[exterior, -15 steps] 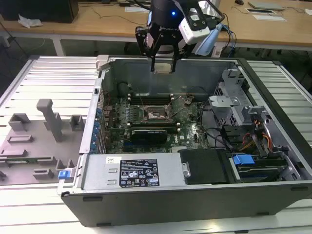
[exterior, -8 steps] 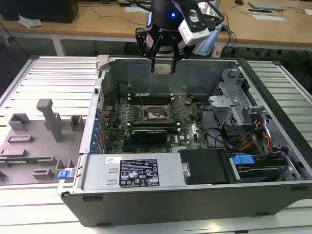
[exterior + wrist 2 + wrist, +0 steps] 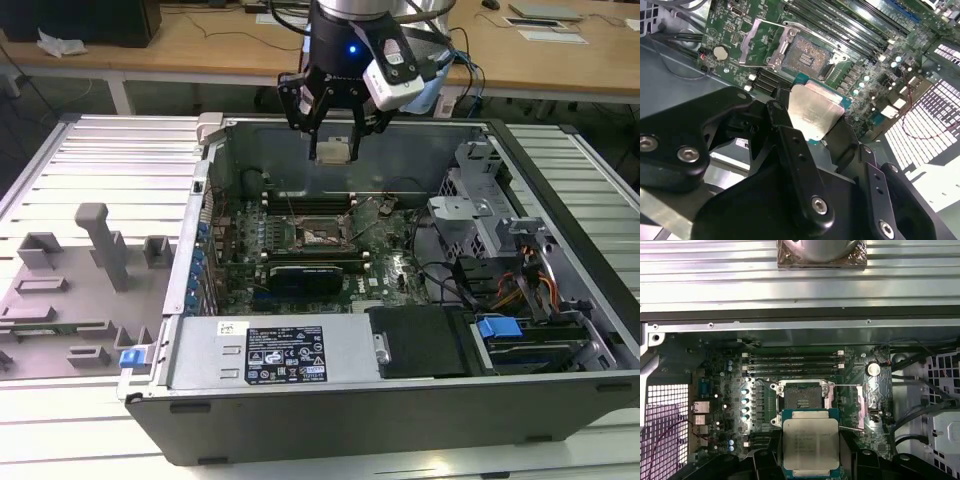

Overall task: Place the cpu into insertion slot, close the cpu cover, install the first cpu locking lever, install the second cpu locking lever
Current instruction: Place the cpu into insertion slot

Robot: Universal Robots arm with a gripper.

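Plainly the cpu (image 3: 810, 442) is not seated yet. It hangs in the air over the open computer case (image 3: 350, 420), clamped by its edges in the gripper (image 3: 333, 141), whose fingers (image 3: 785, 132) are closed only to the chip's width. This edge grip keeps the silver-grey top turned toward the wrist cameras. It probably also leaves the underside free, which would suit setting the chip down flat on the contacts.

In the first wrist view the chip overlaps the nearer edge of the insertion slot (image 3: 802, 399). In the exterior view it sits well above the green board (image 3: 720, 390) and closer to the case's back wall, so it seems offset from the slot rather than square over it.

The slot is bare, with its contact field exposed. The cpu cover (image 3: 747, 44) stands swung up at one side of the slot, and a thin locking lever (image 3: 852, 429) lies released beside it. Both need to be open for the chip to go in.

Long memory slots (image 3: 792, 360) run just beyond the slot. The case rests on a slatted metal surface (image 3: 110, 150), with a grey parts tray (image 3: 60, 300) at the exterior view's left.
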